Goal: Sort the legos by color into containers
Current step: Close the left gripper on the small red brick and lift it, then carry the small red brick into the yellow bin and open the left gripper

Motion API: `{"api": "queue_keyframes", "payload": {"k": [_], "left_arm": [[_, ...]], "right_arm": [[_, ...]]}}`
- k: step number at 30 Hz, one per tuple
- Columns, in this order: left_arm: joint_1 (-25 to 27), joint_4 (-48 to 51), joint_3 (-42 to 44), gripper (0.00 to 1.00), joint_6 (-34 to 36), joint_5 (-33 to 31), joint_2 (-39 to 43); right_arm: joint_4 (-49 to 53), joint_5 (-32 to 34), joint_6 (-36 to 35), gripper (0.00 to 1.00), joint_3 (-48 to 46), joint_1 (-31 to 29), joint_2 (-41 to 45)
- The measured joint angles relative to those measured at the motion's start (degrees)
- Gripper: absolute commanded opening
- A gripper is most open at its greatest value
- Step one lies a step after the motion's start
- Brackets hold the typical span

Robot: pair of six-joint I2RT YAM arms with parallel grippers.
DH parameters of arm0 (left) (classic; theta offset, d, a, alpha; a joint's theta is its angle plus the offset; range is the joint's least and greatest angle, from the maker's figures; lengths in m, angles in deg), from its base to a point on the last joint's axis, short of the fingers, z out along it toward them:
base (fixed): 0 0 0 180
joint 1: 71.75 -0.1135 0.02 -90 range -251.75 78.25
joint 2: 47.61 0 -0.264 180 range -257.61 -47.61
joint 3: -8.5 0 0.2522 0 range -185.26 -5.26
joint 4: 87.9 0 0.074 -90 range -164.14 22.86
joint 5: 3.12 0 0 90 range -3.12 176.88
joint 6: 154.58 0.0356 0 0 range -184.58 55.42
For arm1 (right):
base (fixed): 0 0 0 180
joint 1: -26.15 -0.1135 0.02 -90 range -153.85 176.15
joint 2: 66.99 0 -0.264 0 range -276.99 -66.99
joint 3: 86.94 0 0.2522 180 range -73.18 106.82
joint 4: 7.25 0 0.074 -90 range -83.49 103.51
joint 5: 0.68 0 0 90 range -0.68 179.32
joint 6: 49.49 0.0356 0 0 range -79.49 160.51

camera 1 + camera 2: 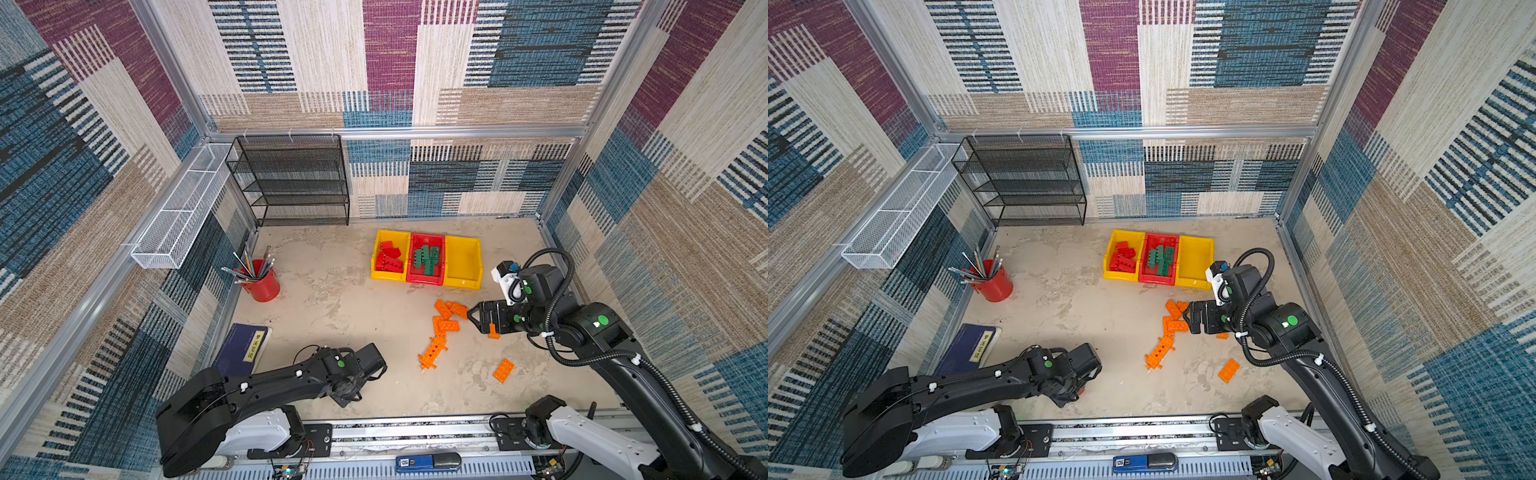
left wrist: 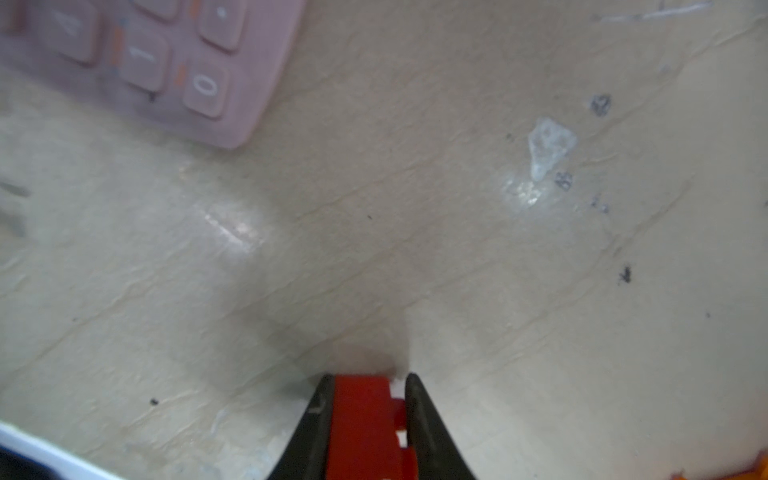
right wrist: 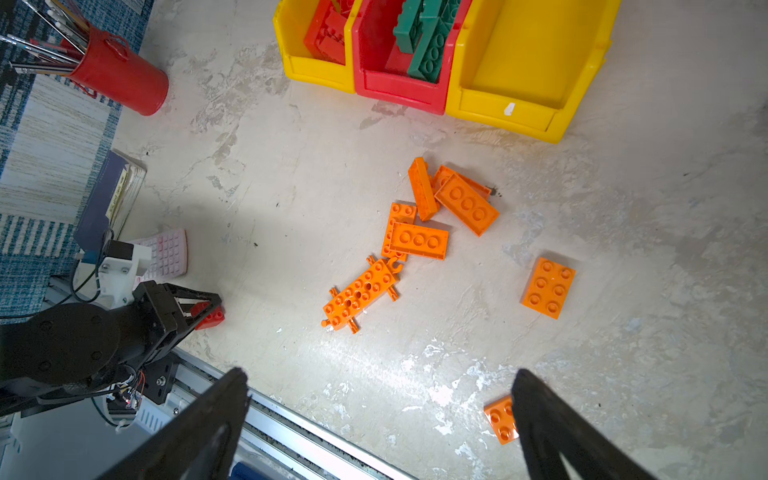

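- Currently the step in hand is the pick-up of a stray red brick (image 2: 361, 415) by the left gripper (image 2: 365, 378). Its jaws are clamped on two opposite sides of the brick.
- That brick sits low, near the front rail (image 3: 291, 419) and close to the pink calculator (image 3: 166, 253), well apart from the bins. Whether it has left the table (image 1: 332, 291) cannot be told.
- The right gripper (image 3: 380, 371) stands wide open and empty above the orange pieces, with a small orange brick (image 3: 500, 419) just beside one finger.
- Three bins stand touching in a row at the back. The left yellow bin (image 1: 376, 253) holds red bricks, the red bin (image 1: 426, 280) holds green bricks, and the right yellow bin (image 1: 463, 257) is empty.
- Unsorted on the table are an orange cluster (image 1: 446, 320), a long holed beam (image 1: 433, 352) and a lone orange brick (image 1: 503, 370).
- Judgement: green looks finished, red lacks only this one brick, and orange is wholly outstanding.
- The next move for the left arm calls for a clean lift, a carry across the table to the left yellow bin, and release over its opening. It should keep clear of the right arm, which works close to that row.
- The right arm then needs to descend, close on one orange piece and take it to the right yellow bin.
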Motion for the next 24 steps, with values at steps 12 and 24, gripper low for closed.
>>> {"api": "queue_keyframes", "payload": {"k": [12,24], "left_arm": [[-3.3,0.4,-5.0,0.21,5.1,2.5,-3.8],[-20.3,6.4,-33.0,0.22,26.3,4.5,-19.2]], "right_arm": [[0.2,1.1,0.5,1.00,-1.0,0.0,2.1],[0.2,3.1,1.6,1.00,-0.8,0.0,1.2]]}}
